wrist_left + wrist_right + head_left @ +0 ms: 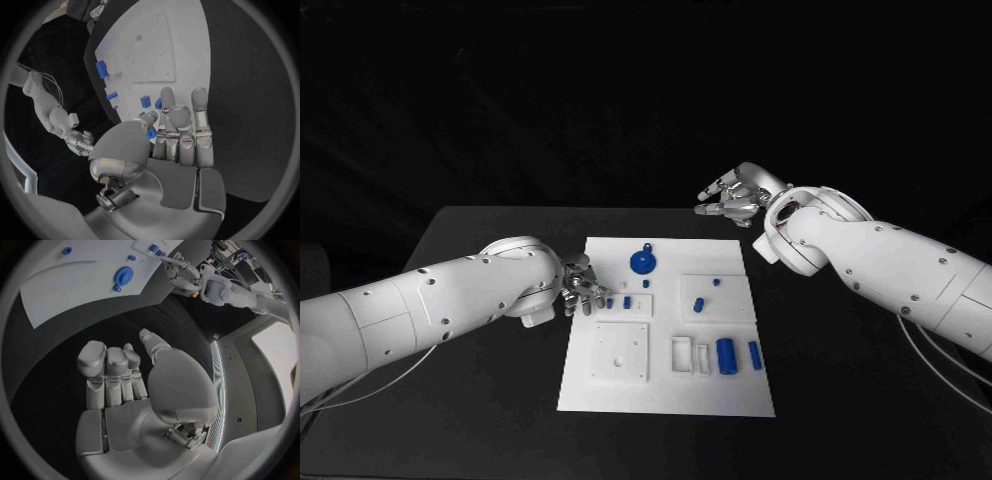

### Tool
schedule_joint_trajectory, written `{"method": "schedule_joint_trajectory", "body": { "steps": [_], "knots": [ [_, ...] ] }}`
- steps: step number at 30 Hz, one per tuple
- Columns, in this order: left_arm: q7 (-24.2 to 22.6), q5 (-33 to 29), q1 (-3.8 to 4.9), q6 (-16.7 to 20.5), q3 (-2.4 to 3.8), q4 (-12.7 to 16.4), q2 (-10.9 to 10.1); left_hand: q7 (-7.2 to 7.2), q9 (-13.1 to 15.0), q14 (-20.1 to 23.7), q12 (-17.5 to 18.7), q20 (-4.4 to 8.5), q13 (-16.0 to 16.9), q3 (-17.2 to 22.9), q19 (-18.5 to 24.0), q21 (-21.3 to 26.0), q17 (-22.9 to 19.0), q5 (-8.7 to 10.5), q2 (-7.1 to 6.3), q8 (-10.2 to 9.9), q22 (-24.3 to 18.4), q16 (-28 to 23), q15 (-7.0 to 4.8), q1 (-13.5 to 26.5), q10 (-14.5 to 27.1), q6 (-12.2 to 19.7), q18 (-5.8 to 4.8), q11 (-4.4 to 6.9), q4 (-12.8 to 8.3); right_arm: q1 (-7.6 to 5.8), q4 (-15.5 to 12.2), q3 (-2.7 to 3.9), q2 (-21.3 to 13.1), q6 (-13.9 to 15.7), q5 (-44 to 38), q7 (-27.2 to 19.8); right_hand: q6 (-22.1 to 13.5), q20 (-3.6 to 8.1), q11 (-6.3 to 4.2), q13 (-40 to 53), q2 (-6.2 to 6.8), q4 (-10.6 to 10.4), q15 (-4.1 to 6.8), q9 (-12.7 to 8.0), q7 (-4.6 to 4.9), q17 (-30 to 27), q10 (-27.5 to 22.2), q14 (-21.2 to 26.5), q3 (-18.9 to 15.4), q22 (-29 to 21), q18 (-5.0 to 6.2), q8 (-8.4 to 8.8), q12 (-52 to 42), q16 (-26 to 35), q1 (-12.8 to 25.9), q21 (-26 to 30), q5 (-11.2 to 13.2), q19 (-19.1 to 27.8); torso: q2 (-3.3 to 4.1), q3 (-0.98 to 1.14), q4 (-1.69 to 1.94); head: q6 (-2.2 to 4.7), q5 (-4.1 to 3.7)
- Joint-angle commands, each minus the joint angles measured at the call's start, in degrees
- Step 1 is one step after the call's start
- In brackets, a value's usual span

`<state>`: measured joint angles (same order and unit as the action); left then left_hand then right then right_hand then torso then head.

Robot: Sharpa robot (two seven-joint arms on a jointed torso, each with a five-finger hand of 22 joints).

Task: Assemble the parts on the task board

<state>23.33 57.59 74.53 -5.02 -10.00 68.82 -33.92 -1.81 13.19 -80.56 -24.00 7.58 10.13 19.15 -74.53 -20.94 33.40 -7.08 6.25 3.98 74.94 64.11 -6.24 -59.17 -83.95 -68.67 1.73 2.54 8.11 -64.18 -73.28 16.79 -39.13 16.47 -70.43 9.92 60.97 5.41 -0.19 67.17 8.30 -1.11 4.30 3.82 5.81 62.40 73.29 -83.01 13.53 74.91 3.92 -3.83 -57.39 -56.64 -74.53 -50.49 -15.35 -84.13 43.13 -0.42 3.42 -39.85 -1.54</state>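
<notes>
I see blue parts [727, 355] loose on the white board [666, 395], my left hand [583, 288] pinching one, my right hand [740, 198] empty, fingers nearly closed.

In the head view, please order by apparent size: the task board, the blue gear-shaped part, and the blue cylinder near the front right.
1. task board
2. blue gear-shaped part
3. blue cylinder, slimmer but nearly as long, so it ranks close to the gear.
</notes>
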Motion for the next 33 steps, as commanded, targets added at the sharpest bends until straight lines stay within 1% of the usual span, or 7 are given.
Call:
{"method": "schedule_joint_trajectory", "body": {
  "steps": [1,8,12,17,22,30,33],
  "knots": [
    [0.26,-0.19,0.00,-0.25,0.02,0.12,-0.07,-0.07,0.00,-0.03,-0.24,0.19,-0.10,-0.11,0.42,-0.40,-0.11,-0.01,-0.40,-0.13,1.04,0.22,-0.45,0.10,-2.40,-0.23,-0.77,0.15,-0.53,0.03,0.00,0.02,0.01,-0.43,-0.10,-0.51,-0.31,-0.22,-0.04,0.10,0.01,-0.02,-0.13,-0.05,0.17,0.06,0.03,-0.24,0.42,6.51,0.77,0.25,0.05,0.18,0.28,0.08,-0.19,-1.87,0.00,-0.03,0.00,0.01,-0.03],
    [-5.07,-3.34,0.11,7.02,0.30,1.19,-1.47,-2.06,-1.99,2.83,7.38,-1.70,-3.82,-3.97,2.79,4.12,-4.52,1.33,-4.96,0.91,-1.88,-7.82,1.63,-2.17,2.98,5.18,-0.32,-1.81,-3.73,0.05,0.13,0.03,-0.06,-0.30,-0.10,-0.53,-0.37,-0.22,-0.02,0.05,-0.02,0.01,-0.14,-0.05,0.20,0.07,-0.01,-0.24,0.41,6.49,0.78,0.26,0.16,0.21,0.43,0.11,-0.17,-1.86,0.05,-0.01,-0.08,0.36,-0.36],
    [-9.49,-6.18,0.34,11.61,0.72,1.70,-1.99,-2.70,-3.76,4.98,10.86,-2.76,-5.79,-5.64,4.09,7.71,-6.57,1.84,-6.06,2.22,-4.43,-12.09,2.71,-3.68,4.80,6.49,-0.36,-2.89,-5.15,0.07,0.21,0.03,-0.11,-0.27,-0.10,-0.53,-0.37,-0.22,-0.02,0.05,-0.02,0.01,-0.14,-0.05,0.20,0.07,-0.01,-0.24,0.41,6.49,0.78,0.26,0.16,0.21,0.43,0.11,-0.17,-1.86,0.03,0.01,-0.12,0.43,-0.41],
    [-16.95,-8.16,0.57,17.46,1.20,2.07,-2.16,-3.35,-5.05,5.85,14.70,-3.62,-6.46,-3.88,4.33,11.78,-8.56,-0.30,-6.65,3.90,-7.99,-16.30,3.62,-12.14,7.80,7.48,-0.21,-3.83,-11.14,0.09,0.27,0.03,-0.16,-0.26,-0.10,-0.55,-0.37,-0.22,-0.02,0.05,-0.02,0.01,-0.14,-0.05,0.20,0.07,-0.01,-0.24,0.41,6.49,0.78,0.26,0.16,0.21,0.43,0.11,-0.17,-1.86,0.10,0.00,-0.07,0.55,-0.73],
    [-22.95,-5.64,0.60,20.32,1.31,1.83,-1.07,-4.07,-6.03,8.73,16.45,-4.06,-6.48,-3.70,6.41,12.39,-8.39,0.45,-7.81,4.50,-6.58,-16.96,4.22,-17.80,9.64,6.60,0.00,-4.49,-16.73,0.10,0.25,0.03,-0.20,-0.25,-0.10,-0.57,-0.37,-0.22,-0.02,0.05,-0.02,0.01,-0.14,-0.05,0.20,0.07,-0.01,-0.24,0.41,6.49,0.78,0.26,0.16,0.21,0.43,0.11,-0.17,-1.86,0.10,-0.04,0.03,0.49,-0.76],
    [-28.52,4.33,0.37,20.77,0.94,-1.49,2.84,-4.17,-8.65,12.57,20.22,-5.28,-6.70,-5.40,11.72,12.35,-11.24,1.54,-8.22,0.64,-0.04,-20.14,5.53,-20.42,12.10,4.56,0.53,-6.16,-20.93,0.10,0.18,0.02,-0.18,0.30,-0.05,-0.99,-0.19,-0.26,-0.02,-0.18,0.11,-0.17,-0.17,-0.04,0.15,-0.20,-0.27,-0.09,0.22,6.33,0.84,0.25,0.53,0.58,0.65,0.87,-0.40,-1.68,0.09,0.04,-0.10,0.63,-0.56],
    [-29.33,8.23,0.35,20.55,0.50,-2.38,3.90,-4.74,-9.29,12.67,20.50,-5.81,-6.76,-4.79,11.76,12.63,-12.07,3.78,-8.35,-0.39,0.43,-20.88,6.05,-20.24,15.03,5.97,0.99,-7.17,-21.36,0.10,0.13,0.02,-0.17,0.29,-0.03,-1.02,-0.20,-0.26,-0.04,-0.43,0.10,-0.28,-0.17,-0.04,0.13,-0.47,-0.38,0.00,0.13,6.24,0.87,0.24,0.83,0.92,0.75,1.29,-0.56,-1.59,0.03,0.11,-0.05,0.71,-0.57]
  ]
}}
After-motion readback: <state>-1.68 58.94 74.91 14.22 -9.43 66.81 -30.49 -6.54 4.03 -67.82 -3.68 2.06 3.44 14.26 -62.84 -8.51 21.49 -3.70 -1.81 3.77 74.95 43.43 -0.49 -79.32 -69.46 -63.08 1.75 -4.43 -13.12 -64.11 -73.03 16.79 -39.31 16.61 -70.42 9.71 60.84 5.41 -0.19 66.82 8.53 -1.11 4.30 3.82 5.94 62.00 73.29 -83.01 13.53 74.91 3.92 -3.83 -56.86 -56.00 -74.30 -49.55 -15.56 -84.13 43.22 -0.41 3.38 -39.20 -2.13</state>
